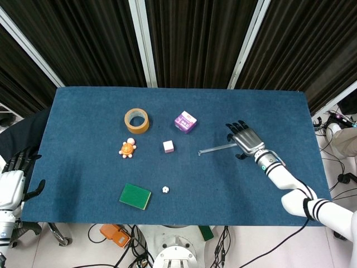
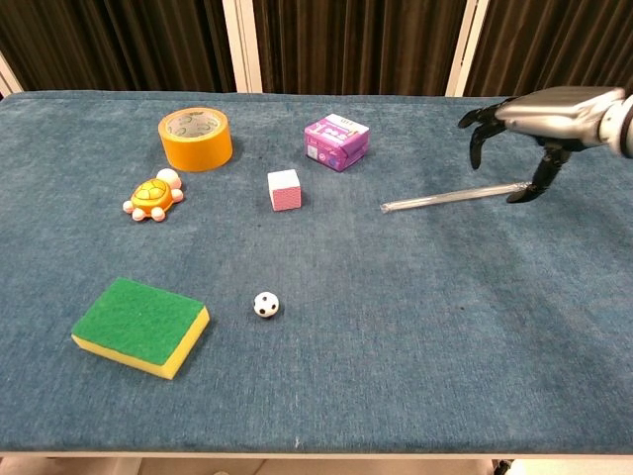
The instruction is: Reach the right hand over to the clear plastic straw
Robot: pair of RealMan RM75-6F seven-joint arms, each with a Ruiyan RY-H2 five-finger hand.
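Note:
The clear plastic straw lies flat on the blue cloth, right of centre, running left to right. My right hand hovers palm down over its right end. Its fingers are spread and curve downward, and the thumb tip comes close to the straw's end; nothing is gripped. My left hand hangs off the table's left edge with its fingers apart, holding nothing; only the head view shows it.
An orange tape roll, an orange turtle toy, a purple box, a pink-and-white cube, a green sponge and a tiny ball lie left of the straw.

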